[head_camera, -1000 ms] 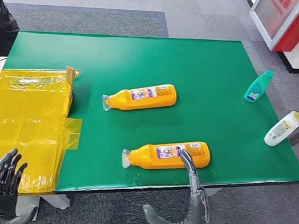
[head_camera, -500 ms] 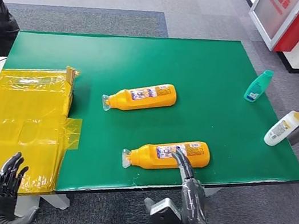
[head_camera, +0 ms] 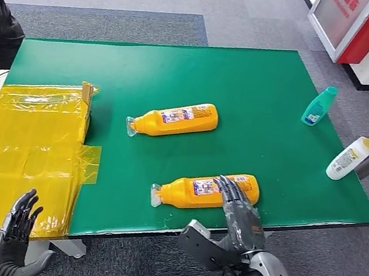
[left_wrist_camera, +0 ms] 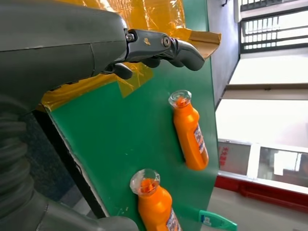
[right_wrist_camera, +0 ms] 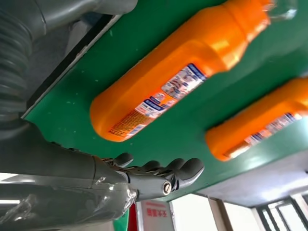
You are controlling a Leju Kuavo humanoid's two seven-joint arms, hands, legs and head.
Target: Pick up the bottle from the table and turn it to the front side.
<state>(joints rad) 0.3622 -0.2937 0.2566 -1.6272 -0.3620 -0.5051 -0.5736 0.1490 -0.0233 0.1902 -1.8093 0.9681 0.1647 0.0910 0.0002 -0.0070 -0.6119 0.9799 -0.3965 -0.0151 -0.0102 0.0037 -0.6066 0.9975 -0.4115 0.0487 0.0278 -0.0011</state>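
Head view: 2nd orange bottle [head_camera: 175, 119] lies beyond near bottle [head_camera: 200, 189].

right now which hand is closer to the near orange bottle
Right. The right hand reaches over the near orange bottle at its base end; the left hand hangs off the table's front edge beside the yellow plastic sheet.

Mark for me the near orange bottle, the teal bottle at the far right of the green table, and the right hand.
Near orange plastic bottle [head_camera: 189, 190], head view: on its body by the label.
Teal bottle [head_camera: 319, 106], head view: mid-body.
Right hand [head_camera: 236, 215], head view: back of the hand, over the orange bottle's base end.
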